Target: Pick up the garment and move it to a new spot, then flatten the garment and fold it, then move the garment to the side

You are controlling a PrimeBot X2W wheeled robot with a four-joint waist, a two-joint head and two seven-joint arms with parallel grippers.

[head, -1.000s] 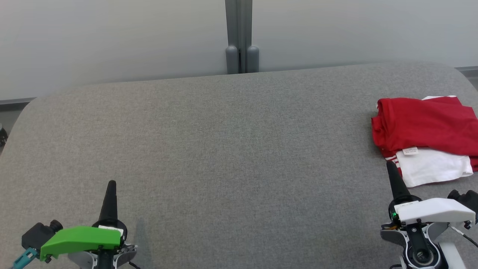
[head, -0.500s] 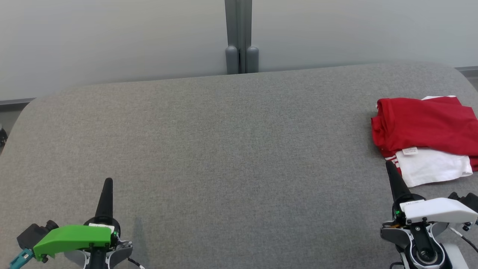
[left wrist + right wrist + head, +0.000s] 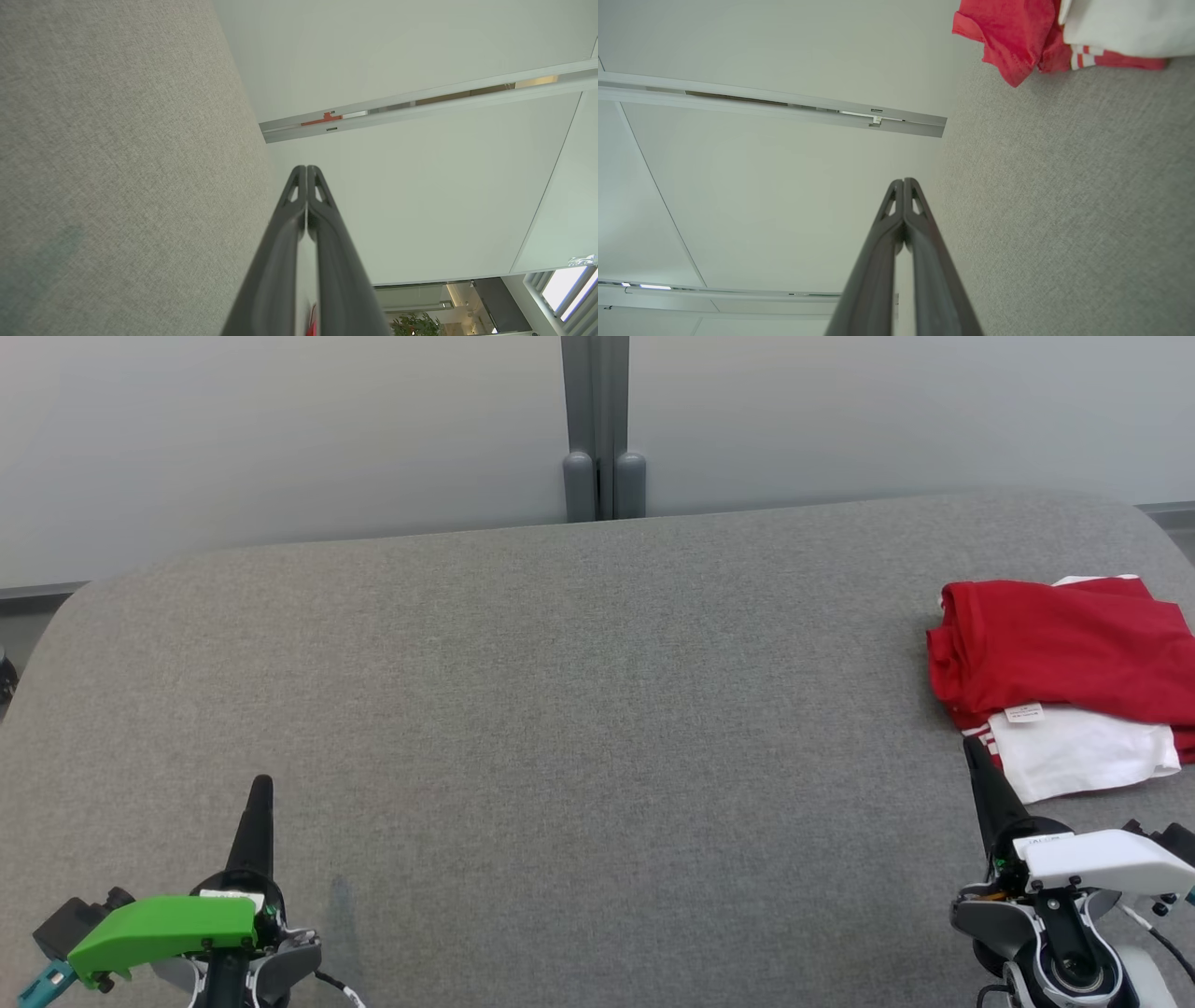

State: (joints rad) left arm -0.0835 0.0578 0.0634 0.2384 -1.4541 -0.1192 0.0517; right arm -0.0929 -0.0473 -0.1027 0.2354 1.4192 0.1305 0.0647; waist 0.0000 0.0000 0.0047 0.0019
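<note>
Right tool (image 3: 970, 747) sits closed near folded garment (image 3: 1055, 653).

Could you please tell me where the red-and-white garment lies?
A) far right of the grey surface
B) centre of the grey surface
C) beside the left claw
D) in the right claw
A: the garment rests at the grey surface's right side, just beyond the shut right claw.

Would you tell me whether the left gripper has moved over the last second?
Yes. The left gripper has drifted left, away from the wall post, which stayed put.
</note>
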